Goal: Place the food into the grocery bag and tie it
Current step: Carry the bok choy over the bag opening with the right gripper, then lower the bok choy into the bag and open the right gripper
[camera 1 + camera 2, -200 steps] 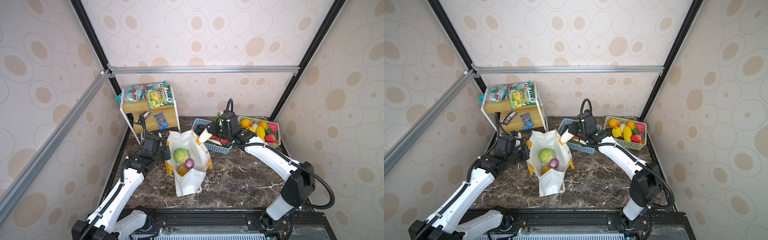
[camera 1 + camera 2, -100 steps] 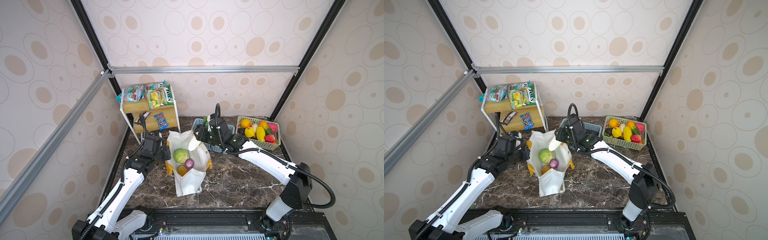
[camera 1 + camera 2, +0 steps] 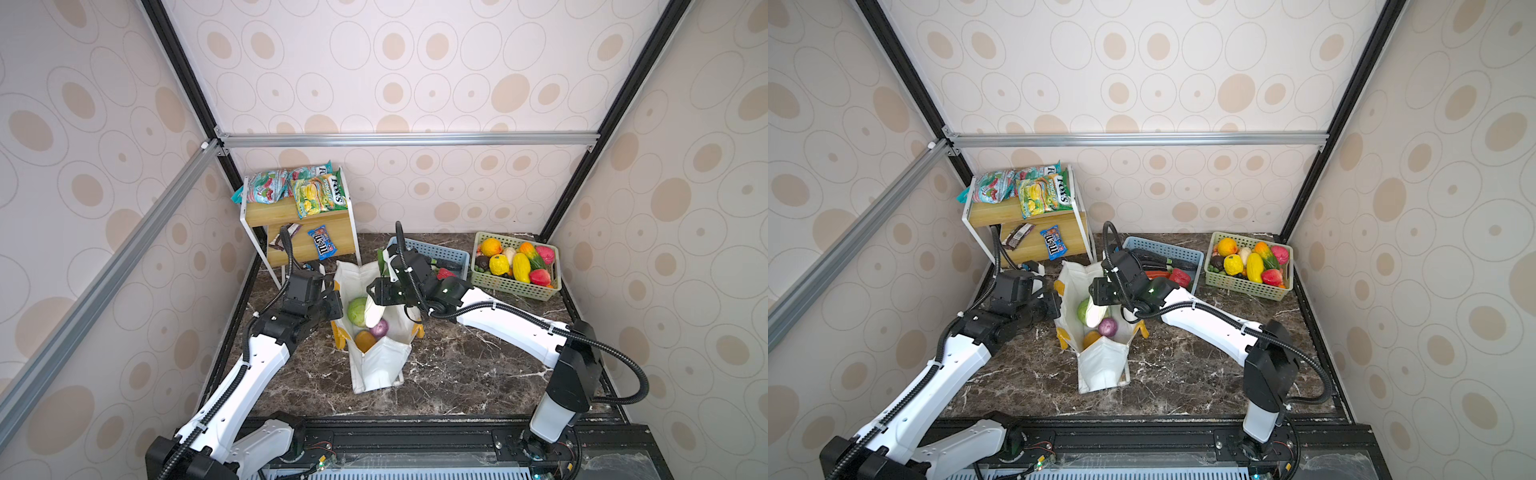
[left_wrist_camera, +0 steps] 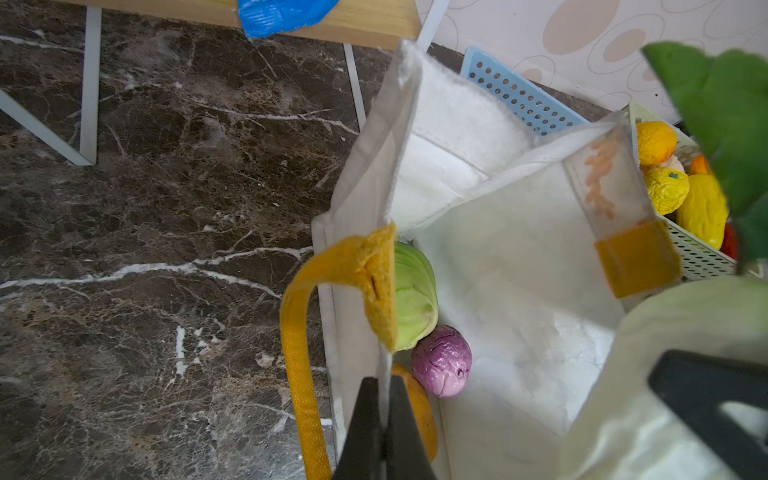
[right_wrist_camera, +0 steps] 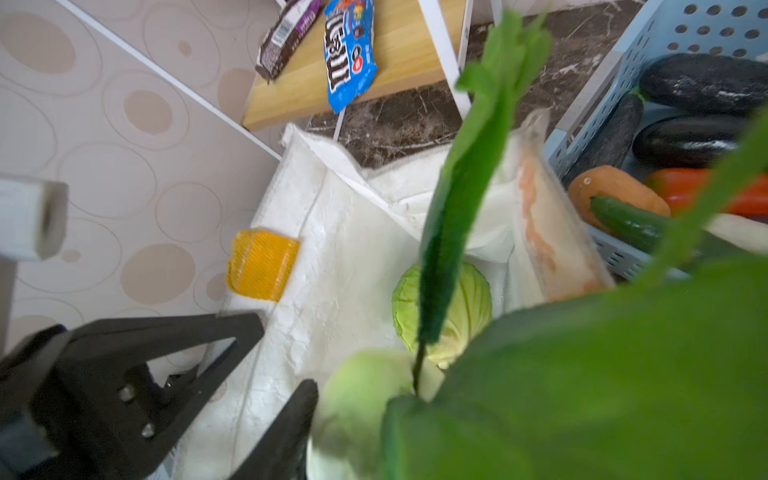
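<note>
Our left gripper (image 4: 384, 388) pinches the rim of the grocery bag (image 3: 376, 365) — our right gripper (image 3: 379, 300) clasps a pale leafy vegetable (image 3: 372, 316) at its mouth.

Grocery bag (image 4: 457, 166): matt white fibrous cloth; handle (image 4: 297, 353) coarse yellow webbing. Table (image 3: 457, 365): polished marble. Shelf (image 3: 282, 214), eleven o'clock: smooth wood.

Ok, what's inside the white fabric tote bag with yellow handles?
A green cabbage, a purple round vegetable and an orange round one. The pale long vegetable in the right tool covers part of the cabbage; anything beneath them in the bag is hidden.
</note>
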Controlling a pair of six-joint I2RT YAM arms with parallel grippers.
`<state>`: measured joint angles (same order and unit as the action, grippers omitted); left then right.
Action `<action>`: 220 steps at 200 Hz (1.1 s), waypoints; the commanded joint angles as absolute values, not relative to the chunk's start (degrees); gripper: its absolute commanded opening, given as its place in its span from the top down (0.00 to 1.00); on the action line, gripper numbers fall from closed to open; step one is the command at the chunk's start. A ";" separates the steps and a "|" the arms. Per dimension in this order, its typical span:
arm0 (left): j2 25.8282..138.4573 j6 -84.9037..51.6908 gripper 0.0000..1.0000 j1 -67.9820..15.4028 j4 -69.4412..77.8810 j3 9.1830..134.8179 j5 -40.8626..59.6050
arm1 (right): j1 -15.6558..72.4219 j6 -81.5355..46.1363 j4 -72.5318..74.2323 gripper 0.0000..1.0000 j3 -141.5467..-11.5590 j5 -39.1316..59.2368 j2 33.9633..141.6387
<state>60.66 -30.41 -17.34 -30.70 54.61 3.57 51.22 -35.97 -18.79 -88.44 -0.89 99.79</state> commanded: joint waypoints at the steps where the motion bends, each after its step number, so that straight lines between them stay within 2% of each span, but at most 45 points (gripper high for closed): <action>1: 60.18 -30.50 1.00 -16.80 -28.39 56.04 3.50 | 52.05 -32.17 -21.36 0.50 -90.76 -0.02 102.00; 98: 60.98 -30.18 1.00 -16.81 -26.33 56.20 4.29 | 52.63 -27.17 -16.32 0.49 -85.41 7.18 104.71; 220: 61.91 -29.09 1.00 -16.90 -28.48 58.13 7.36 | 52.73 -32.87 -16.39 0.49 -85.06 9.82 112.20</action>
<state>62.08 -30.35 -17.34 -28.82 55.16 6.48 52.18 -30.13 -16.25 -84.40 8.93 110.19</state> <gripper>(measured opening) 0.048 0.516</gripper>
